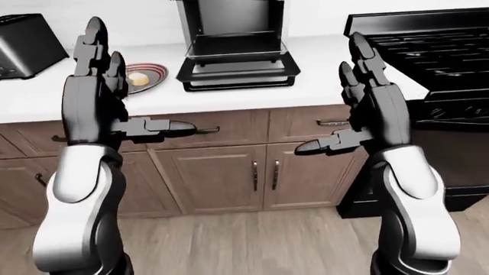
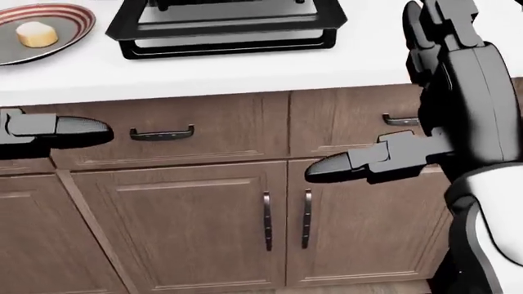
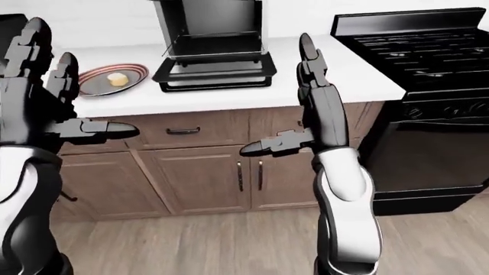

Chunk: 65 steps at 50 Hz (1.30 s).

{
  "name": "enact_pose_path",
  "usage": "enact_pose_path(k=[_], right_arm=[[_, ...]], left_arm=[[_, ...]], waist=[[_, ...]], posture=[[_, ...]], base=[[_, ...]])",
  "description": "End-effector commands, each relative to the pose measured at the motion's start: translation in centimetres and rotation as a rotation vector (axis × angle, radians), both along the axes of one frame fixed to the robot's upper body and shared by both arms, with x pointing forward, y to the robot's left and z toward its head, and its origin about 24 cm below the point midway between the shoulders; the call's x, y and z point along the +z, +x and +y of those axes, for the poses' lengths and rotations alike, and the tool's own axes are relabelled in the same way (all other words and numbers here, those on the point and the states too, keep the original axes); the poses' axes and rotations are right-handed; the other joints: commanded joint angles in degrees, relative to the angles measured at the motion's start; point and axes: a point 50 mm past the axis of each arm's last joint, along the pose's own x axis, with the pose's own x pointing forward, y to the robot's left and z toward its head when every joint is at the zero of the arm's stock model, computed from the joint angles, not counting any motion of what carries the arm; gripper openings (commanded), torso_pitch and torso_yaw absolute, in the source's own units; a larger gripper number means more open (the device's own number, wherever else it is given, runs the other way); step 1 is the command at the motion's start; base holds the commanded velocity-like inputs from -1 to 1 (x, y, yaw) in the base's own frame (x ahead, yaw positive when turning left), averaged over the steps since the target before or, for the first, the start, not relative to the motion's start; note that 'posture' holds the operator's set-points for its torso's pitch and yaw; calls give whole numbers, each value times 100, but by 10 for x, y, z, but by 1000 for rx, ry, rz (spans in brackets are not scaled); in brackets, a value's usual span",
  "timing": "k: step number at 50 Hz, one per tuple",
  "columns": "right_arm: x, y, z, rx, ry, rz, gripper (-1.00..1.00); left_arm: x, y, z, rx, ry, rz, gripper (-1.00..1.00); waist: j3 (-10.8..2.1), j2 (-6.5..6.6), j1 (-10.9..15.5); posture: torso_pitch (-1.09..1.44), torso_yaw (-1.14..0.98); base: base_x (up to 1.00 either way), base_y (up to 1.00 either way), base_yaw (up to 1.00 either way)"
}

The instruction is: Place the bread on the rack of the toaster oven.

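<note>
The bread (image 3: 116,78) is kept on a striped plate (image 3: 92,86) on the counter (image 1: 321,80), beside the toaster oven (image 1: 237,54), whose door seems open. Both hands' (image 1: 96,100) (image 1: 374,112) fingers are spread, holding nothing, ready for grabbing.

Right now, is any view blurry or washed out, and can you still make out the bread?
Left-eye view: sharp, evenly lit, the white counter bright but not blown out. Head view: crisp, the bread clear on its striped plate, soft shadow under the toaster oven. Right-eye view: equally clean, no glare.
</note>
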Motion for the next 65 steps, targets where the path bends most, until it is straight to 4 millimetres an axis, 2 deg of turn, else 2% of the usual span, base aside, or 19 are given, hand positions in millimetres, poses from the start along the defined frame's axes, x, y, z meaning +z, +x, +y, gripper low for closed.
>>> enact_pose_path(k=[1, 2, 5, 12, 21, 22, 24, 27, 31, 34, 40, 46, 47, 50, 57, 58, 61, 62, 65], right_arm=[[8, -3, 5, 26, 0, -54, 100], [9, -3, 4, 24, -1, -56, 100], [13, -4, 6, 29, -2, -62, 100], [14, -5, 6, 29, 6, -70, 100], [14, -6, 6, 37, 14, -78, 100], [15, -7, 5, 35, 14, -79, 100], [15, -9, 4, 31, 12, -81, 100], [15, -11, 4, 32, 15, -83, 100], [16, -12, 4, 30, 21, -86, 100], [17, -14, 3, 32, 25, -89, 100], [20, -16, 3, 28, 40, -108, 100], [26, -22, 1, 14, 27, -129, 100], [27, -24, 1, 10, 21, -131, 100], [32, -30, -1, 3, 19, -142, 100], [37, -35, -4, -17, 3, -164, 100], [37, -35, -4, -17, 2, -163, 100], [38, -36, -5, -19, -1, -167, 100], [40, -37, -6, -22, 2, -173, 100], [40, -38, -8, -26, 5, -176, 100]], left_arm=[[12, -5, 4, 24, 10, -60, 100], [14, -6, 4, 27, 11, -66, 100], [15, -9, 6, 37, 10, -76, 100], [16, -12, 10, 53, 7, -83, 100], [17, -11, 8, 53, 7, -84, 100], [17, -11, 8, 58, 9, -83, 100], [17, -12, 8, 56, 10, -83, 100], [17, -12, 8, 54, 9, -84, 100], [17, -13, 9, 59, 9, -86, 100], [17, -13, 10, 63, 12, -86, 100], [16, -12, 10, 66, 12, -86, 100], [15, -13, 11, 72, 11, -87, 100], [16, -12, 12, 75, 12, -87, 100], [16, -13, 14, 81, 13, -88, 100], [15, -14, 16, 91, 17, -87, 100], [15, -14, 16, 91, 18, -87, 100], [15, -14, 16, 91, 19, -86, 100], [17, -14, 15, 90, 19, -88, 100], [18, -14, 14, 89, 21, -88, 100]], waist=[[-121, 90, 36], [-216, 384, 67], [-13, 325, 144], [-146, 171, 207], [-216, -254, 254], [-171, -97, 247], [9, -234, 221], [-139, -294, 184], [-70, -132, 144], [-177, 244, 161], [-60, 69, 176], [-50, -376, 267], [-31, -226, 274], [-149, -209, 276], [-186, -149, 253], [-291, -110, 241], [-164, -245, 225], [-171, -341, 225], [-217, -347, 232]], posture=[[0, 0], [0, 0], [0, 0], [0, 0], [0, 0], [0, 0], [0, 0], [0, 0], [0, 0], [0, 0], [0, 0], [0, 0], [0, 0], [0, 0], [0, 0], [0, 0], [0, 0], [0, 0], [0, 0]], base=[[48, 40, 0], [48, 38, 0], [48, 33, 0], [29, 12, 0], [19, 4, 0], [16, 2, 0], [17, 3, 0], [16, 2, 0], [16, 2, 0], [9, 1, 0], [0, 0, 0], [0, 0, 0], [0, 0, 0], [0, 0, 0], [0, 0, 0], [0, 12, 0], [0, 21, 0], [0, 30, 0], [0, 30, 0]])
